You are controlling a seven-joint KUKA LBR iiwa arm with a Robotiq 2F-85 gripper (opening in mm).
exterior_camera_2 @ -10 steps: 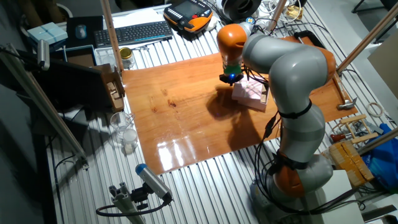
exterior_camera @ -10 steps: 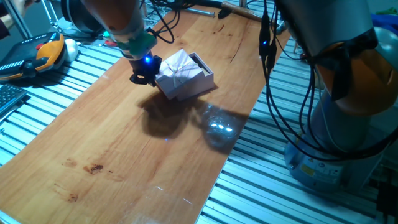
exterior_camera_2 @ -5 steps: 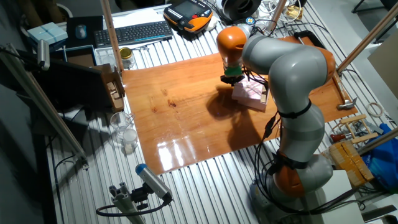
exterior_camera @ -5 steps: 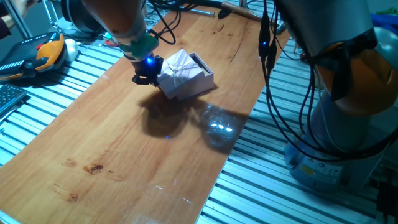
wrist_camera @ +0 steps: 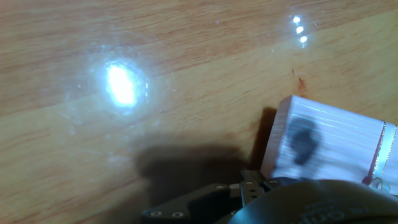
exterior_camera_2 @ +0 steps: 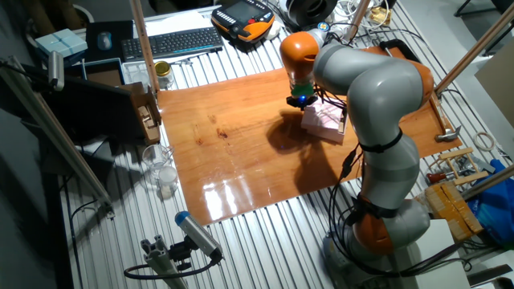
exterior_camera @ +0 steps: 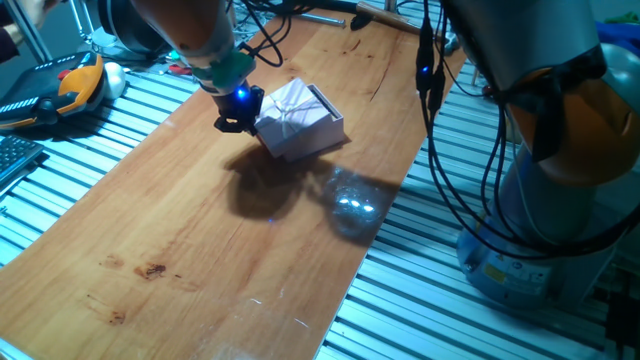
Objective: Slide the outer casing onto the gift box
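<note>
Pale pink square cardboard outer casing with thin ribbon cross on top: lay on the far part of the wooden plank surface, close to the robot's grey base. Pale pink gift box: only its dark open edge and pale side wall showed at the casing's far side, apparently sleeved inside. Black two-finger gripper with blue light: just beside the casing's near-left corner; jaws' opening could not be told. Orange-and-black handheld controller: off the surface, on the slatted metal bench.
</note>
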